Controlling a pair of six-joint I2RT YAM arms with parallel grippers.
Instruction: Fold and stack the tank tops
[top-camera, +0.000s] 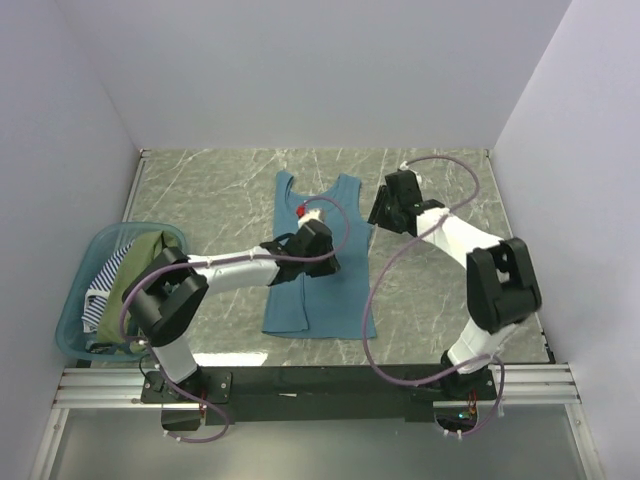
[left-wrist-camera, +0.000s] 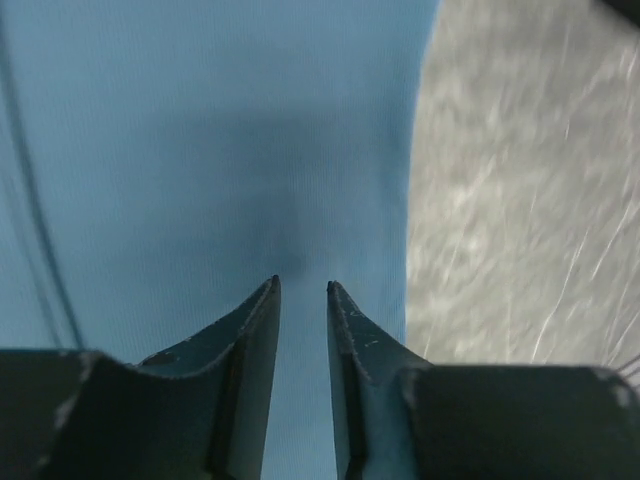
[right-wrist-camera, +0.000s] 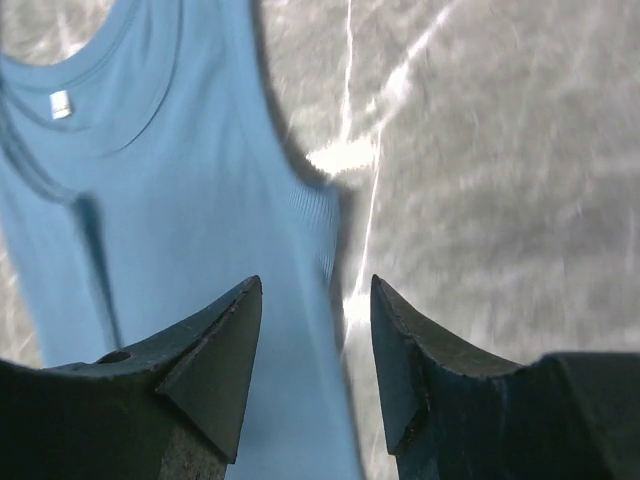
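While over teal tank top, left hand, right hand unclenched; label unreadable.

1 plain teal-blue cloth tank top is laid out, its left side folded inward, at the centre, straps at the far end. 1 olive-green top and 1 navy-and-white striped top are bunched in a translucent teal tub at the left.

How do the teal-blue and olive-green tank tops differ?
The plain teal-blue tank top lies laid out on the marble table; the olive-green tank top sits bunched in the translucent teal plastic tub. The left fingers are over the blue one, none over the green one. The blue one is partly folded; the green one is not.
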